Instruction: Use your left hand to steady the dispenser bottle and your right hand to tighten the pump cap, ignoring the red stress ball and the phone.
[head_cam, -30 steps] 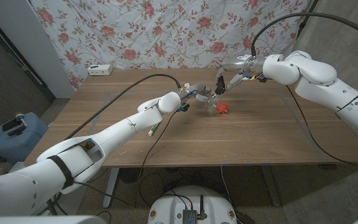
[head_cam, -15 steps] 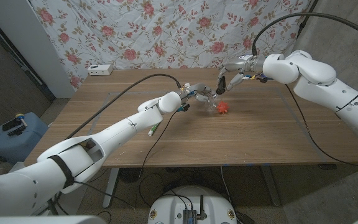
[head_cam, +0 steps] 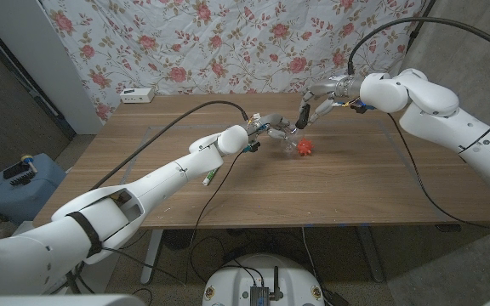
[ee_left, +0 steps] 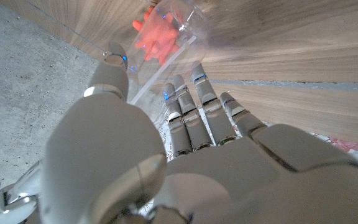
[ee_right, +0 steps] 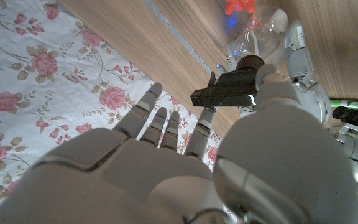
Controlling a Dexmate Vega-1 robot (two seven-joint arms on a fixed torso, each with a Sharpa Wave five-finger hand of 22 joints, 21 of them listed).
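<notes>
We saw almost nothing shift near the middle of the table [head_cam: 143, 187].

The left hand [head_cam: 266, 126] had kept its grasp around the clear dispenser bottle [head_cam: 287, 136], which stood near the middle of the table, as before. The right hand [head_cam: 313, 98] had stayed on the black pump cap [ee_right: 225, 90], thumb and fingers pinching it, wrist turned slightly. The red stress ball [head_cam: 304, 148] lay unmoved, just beside the bottle.
</notes>
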